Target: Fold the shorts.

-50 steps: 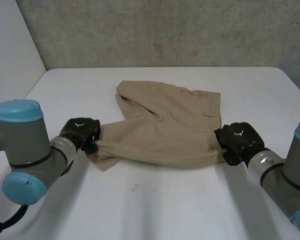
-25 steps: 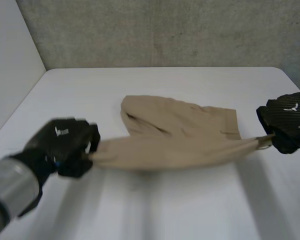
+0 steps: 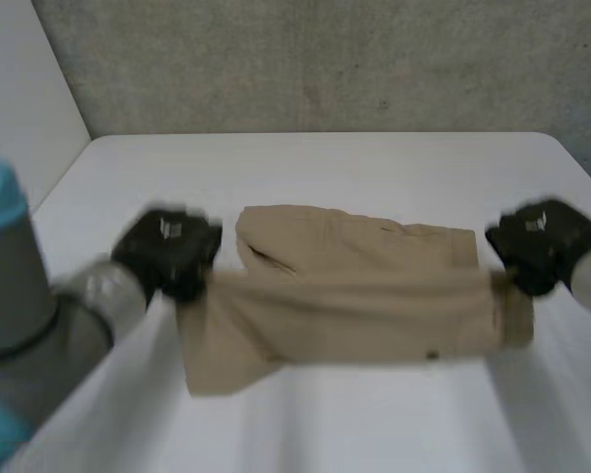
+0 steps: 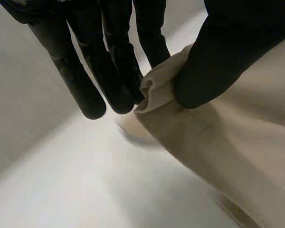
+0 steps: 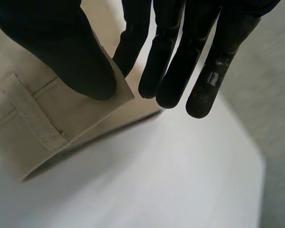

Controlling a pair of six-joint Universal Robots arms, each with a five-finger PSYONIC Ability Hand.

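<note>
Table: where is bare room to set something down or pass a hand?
Free: the table strip between the shorts and the wall, and the near strip in front of the shorts. Crowded: the middle band, where the left hand and right hand pinch the shorts' ends.

The shorts [image 3: 345,296] are tan, of plain woven cloth, and lie crosswise over the middle of the table [image 3: 374,168]. Their far part rests flat on the table, with a crease near its left end. The near layer is held up off the table and drawn out into a wide band. The left hand [image 3: 167,251] pinches one end, and the right hand [image 3: 542,241] pinches the other at the waistband, beside a belt loop [image 5: 35,118]. Below the left end a loose flap sags toward the table's near edge.
</note>
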